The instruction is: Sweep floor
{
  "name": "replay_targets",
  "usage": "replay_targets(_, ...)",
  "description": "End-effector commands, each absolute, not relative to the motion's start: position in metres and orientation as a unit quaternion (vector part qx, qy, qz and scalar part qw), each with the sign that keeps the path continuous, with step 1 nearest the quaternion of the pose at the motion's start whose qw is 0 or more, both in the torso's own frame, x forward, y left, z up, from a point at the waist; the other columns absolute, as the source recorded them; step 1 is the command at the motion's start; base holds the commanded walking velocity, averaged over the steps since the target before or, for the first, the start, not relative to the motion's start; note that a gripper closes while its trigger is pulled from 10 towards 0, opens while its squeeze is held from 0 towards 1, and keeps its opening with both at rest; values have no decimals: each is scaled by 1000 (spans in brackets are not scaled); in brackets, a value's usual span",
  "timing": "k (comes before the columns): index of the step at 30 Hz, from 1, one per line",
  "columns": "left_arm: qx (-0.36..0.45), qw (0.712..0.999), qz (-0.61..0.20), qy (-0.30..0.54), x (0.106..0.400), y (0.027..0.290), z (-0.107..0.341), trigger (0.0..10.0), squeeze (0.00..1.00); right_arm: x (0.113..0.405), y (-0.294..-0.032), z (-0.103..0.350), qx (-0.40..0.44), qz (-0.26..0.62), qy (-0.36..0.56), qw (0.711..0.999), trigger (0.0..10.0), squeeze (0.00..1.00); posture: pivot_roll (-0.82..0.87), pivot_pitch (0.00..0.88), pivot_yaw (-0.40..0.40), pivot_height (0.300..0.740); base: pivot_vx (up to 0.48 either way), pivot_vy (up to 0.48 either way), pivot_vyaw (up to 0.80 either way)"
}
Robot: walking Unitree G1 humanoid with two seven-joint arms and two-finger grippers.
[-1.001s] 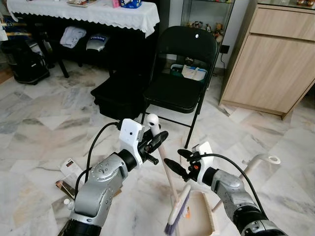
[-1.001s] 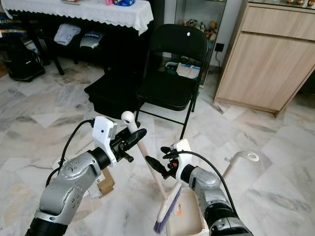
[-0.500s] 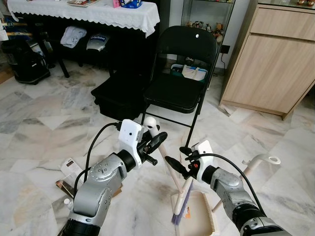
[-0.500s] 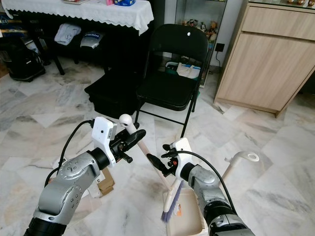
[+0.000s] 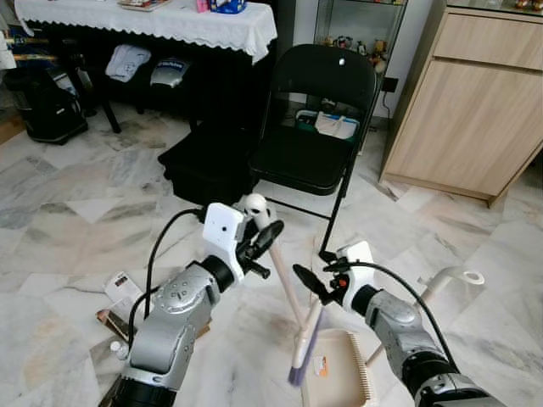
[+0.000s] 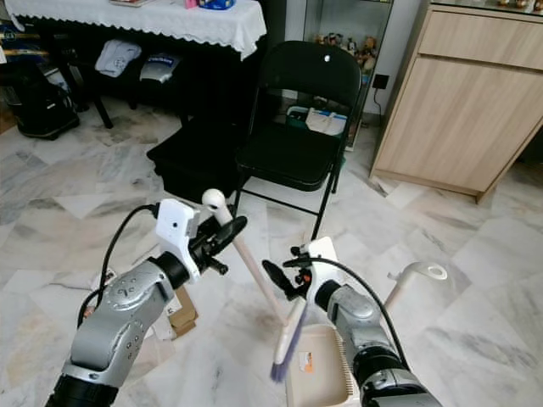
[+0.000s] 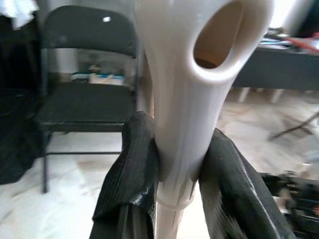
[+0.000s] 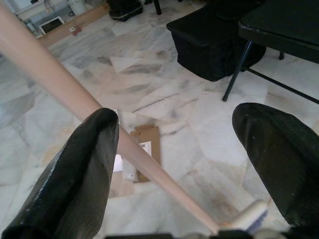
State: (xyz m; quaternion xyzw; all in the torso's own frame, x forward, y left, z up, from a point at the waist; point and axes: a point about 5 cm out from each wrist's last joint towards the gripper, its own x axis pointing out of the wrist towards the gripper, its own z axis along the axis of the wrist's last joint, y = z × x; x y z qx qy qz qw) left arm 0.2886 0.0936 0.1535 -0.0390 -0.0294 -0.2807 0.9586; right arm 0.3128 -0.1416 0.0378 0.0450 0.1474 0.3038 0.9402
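The left gripper (image 7: 172,164) clamps the broom (image 5: 284,284) by its handle top, near centre. The right gripper (image 8: 184,164), fingers spread wide, is held beside the shaft above the dustpan (image 5: 339,373).

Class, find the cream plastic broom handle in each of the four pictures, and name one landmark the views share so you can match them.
Left eye view: cream plastic broom handle runs down from the left claw at centre.
Right eye view: same handle, centre, slightly leftward.
Left wrist view: its looped top end, clamped between black fingers.
Right wrist view: a slanting shaft beside one finger of the right claw.
Shared landmark: black folding chair.
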Motion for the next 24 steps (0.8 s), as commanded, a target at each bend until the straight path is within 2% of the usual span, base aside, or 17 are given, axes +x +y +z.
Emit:
replay_targets(1,-35,963,-261,-63,293,96,165,10000,0,311,-140,36,51,306,147,939,10000,0,118,26,-13,740,0,0,0)
replay_targets(11,4,979,-188,-75,301,107,159,10000,0,309,-139,34,47,287,142,946,10000,0,111,27,-15,740,0,0,0)
replay_targets(16,33,986,-147,-73,305,116,154,10000,0,316,-145,45,17,241,105,965,10000,0,104,29,-15,740,0,0,0)
replay_targets(20,45,987,-142,-67,305,116,146,10000,0,329,-157,68,-34,166,49,984,10000,0,93,29,-14,740,0,0,0)
replay_targets(24,53,989,-129,-56,305,120,139,10000,0,335,-159,88,-73,142,4,987,10000,0,84,29,-15,740,0,0,0)
